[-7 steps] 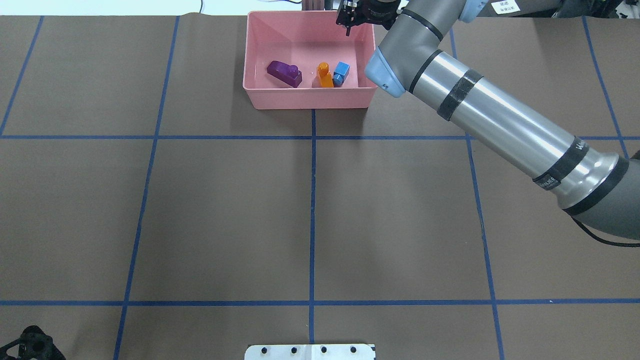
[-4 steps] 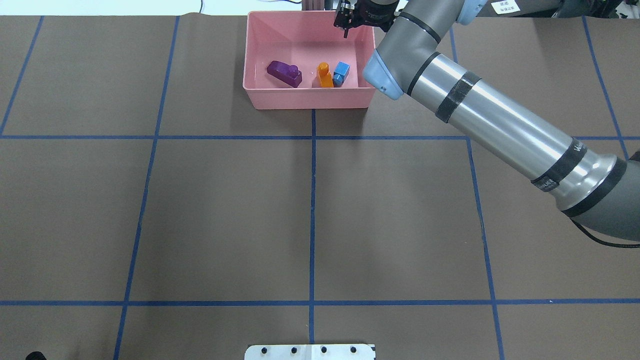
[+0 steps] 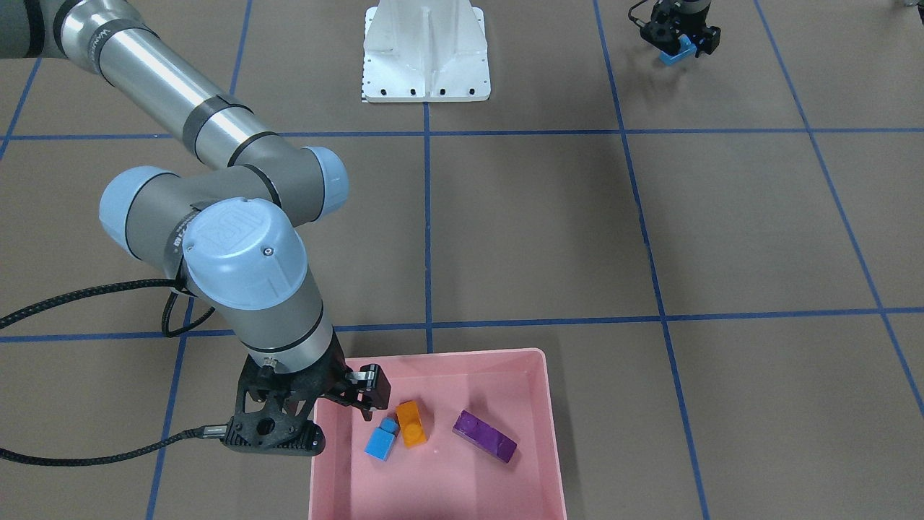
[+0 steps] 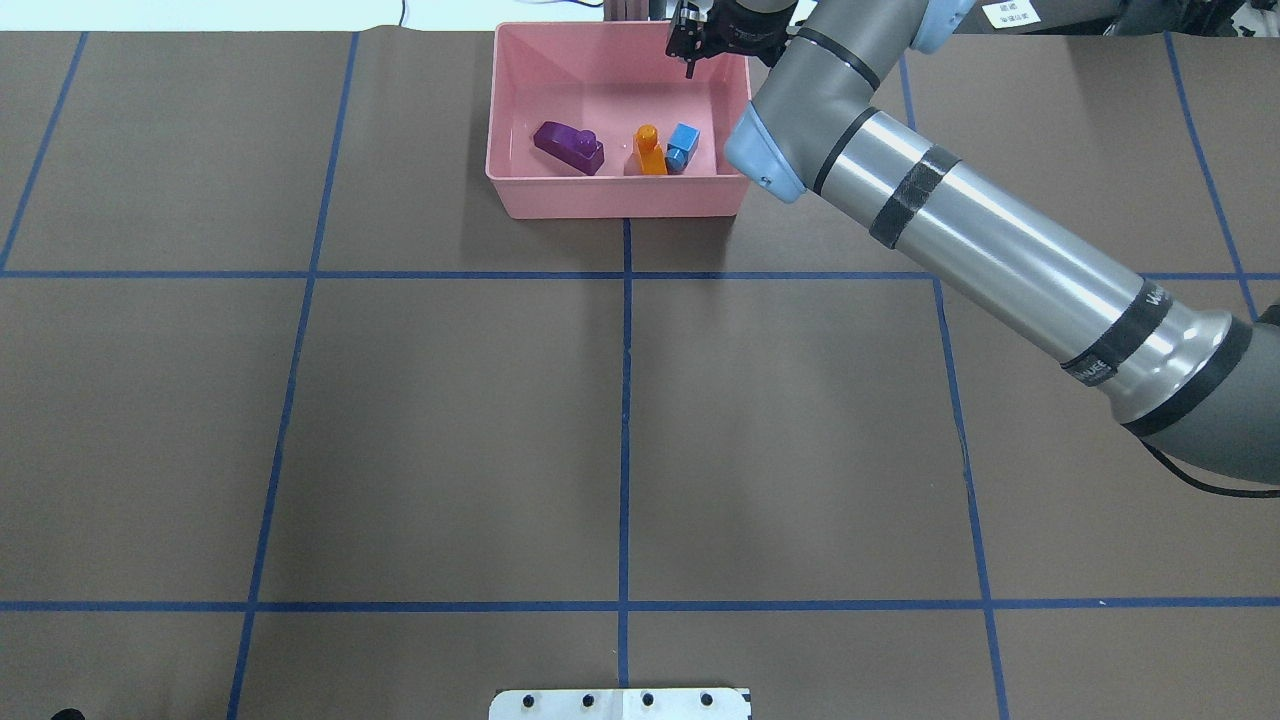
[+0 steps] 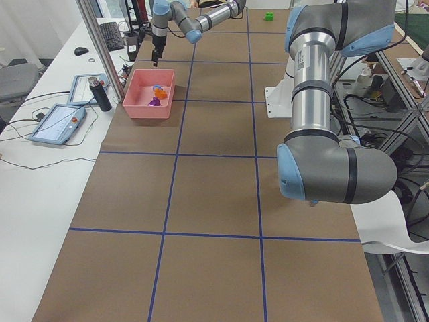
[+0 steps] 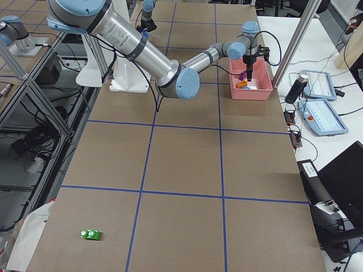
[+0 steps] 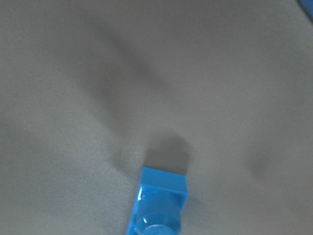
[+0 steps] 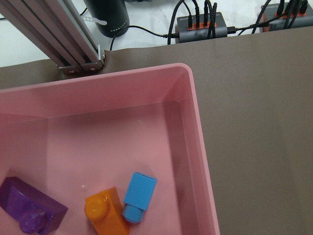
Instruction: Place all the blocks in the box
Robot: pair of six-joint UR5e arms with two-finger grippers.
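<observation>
The pink box (image 4: 620, 200) (image 3: 469, 491) holds the purple block (image 4: 568, 146) (image 3: 484, 435), the orange block (image 4: 650, 152) (image 3: 411, 423) and the small blue block (image 4: 682, 145) (image 3: 382, 440). My right gripper (image 4: 690, 50) (image 3: 366, 404) hangs open and empty over the box's far right corner. My left gripper (image 3: 678, 45) stands open astride the long blue block (image 3: 677, 56) (image 7: 159, 205) near my base. The green block (image 6: 90, 234) (image 5: 269, 16) lies alone on the table at my right end.
The white robot base (image 3: 426, 50) (image 4: 620, 703) sits at the table's near edge. An aluminium post (image 8: 63, 39) and a black bottle (image 8: 110, 17) stand just behind the box. Tablets (image 5: 57, 124) lie on the side table beyond.
My left gripper has slid out of the overhead view's bottom left corner. My right gripper has shifted slightly left and farther over the box. The blocks in the box have not moved.
</observation>
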